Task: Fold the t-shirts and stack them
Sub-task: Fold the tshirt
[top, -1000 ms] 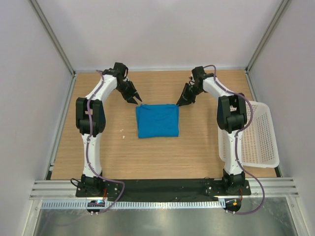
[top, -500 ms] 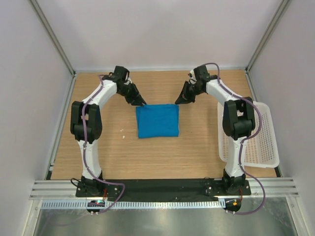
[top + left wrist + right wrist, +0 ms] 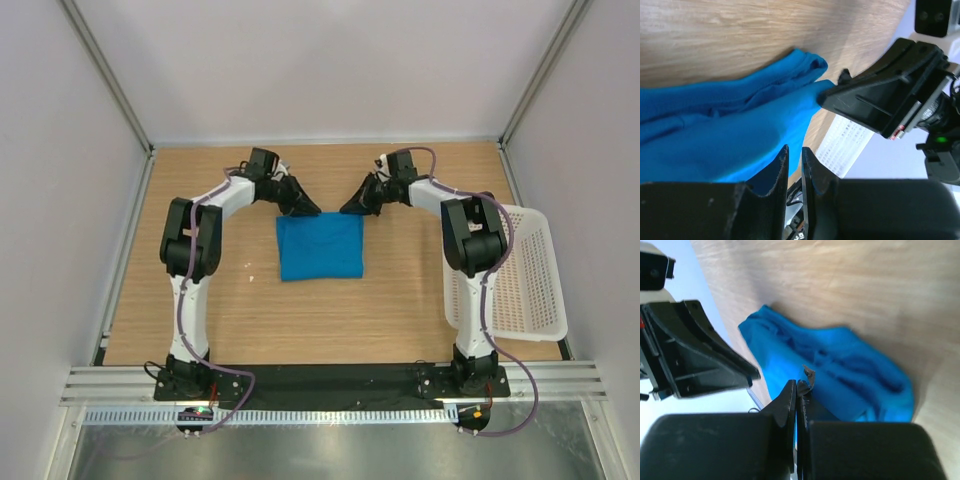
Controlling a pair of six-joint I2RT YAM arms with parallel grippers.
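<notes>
A bright blue t-shirt [image 3: 320, 248] lies folded into a rough square in the middle of the wooden table. Both grippers hover at its far edge, tips pointing at each other with a small gap between them. My left gripper [image 3: 312, 209] is above the far edge left of centre. In the left wrist view its tips [image 3: 794, 148] stand a narrow slit apart with no cloth between them, over the t-shirt [image 3: 730, 135]. My right gripper [image 3: 347, 208] is above the far edge right of centre. In the right wrist view it [image 3: 796, 382] is pressed shut on nothing above the t-shirt [image 3: 840, 360].
A white lattice basket [image 3: 520, 270] rests tilted at the table's right edge, beside the right arm. A small white speck [image 3: 250, 264] lies on the wood left of the shirt. Grey walls enclose the table on three sides.
Both grippers have swung inward along the shirt's far edge and now nearly meet. The right gripper has shut and the left has narrowed. The shirt has not moved.
</notes>
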